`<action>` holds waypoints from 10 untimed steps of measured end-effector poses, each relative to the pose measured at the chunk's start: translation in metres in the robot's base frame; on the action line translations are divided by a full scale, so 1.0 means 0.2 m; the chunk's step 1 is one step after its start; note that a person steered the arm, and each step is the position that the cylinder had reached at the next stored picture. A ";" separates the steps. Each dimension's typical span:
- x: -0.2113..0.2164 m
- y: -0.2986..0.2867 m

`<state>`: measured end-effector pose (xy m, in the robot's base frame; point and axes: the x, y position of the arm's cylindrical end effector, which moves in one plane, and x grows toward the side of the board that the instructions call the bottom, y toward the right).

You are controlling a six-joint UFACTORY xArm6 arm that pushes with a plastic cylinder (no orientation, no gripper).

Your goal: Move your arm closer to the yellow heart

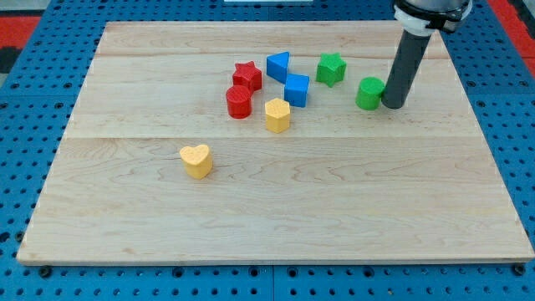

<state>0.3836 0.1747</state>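
1. Yellow heart-shaped block [196,160] is the thing I must get near. It sits alone on the pale wooden table [334,217], toward the view's left and a bit below the middle.

2. My tip [393,107] is far from it. It is near the view's top right, just beside a green round-looking block [369,94], on that block's right side. They look like they touch, but I cannot be sure.

3. So the job is hardly started, I think. The whole trip across the table is left to do.

4. Between my tip and the heart is a bunch of blocks: a green star block [331,68], a blue cube-like block [296,89], a blue wedge-shaped block [278,66], a red star block [247,76], a red round block [239,102] and a yellow block with flat sides [277,115]. A path below them looks open.

5. I have no gripper here, only a dark rod, so there is nothing to open or close, and it holds nothing.

6. Hard to see: the top of my arm is cut off at the view's top edge. The green block's true shape is plain to see, a cylinder, though the rod stands so close.
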 end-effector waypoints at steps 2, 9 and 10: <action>-0.03 -0.08; 1.01 -0.47; 1.01 -0.84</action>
<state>0.5859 0.0066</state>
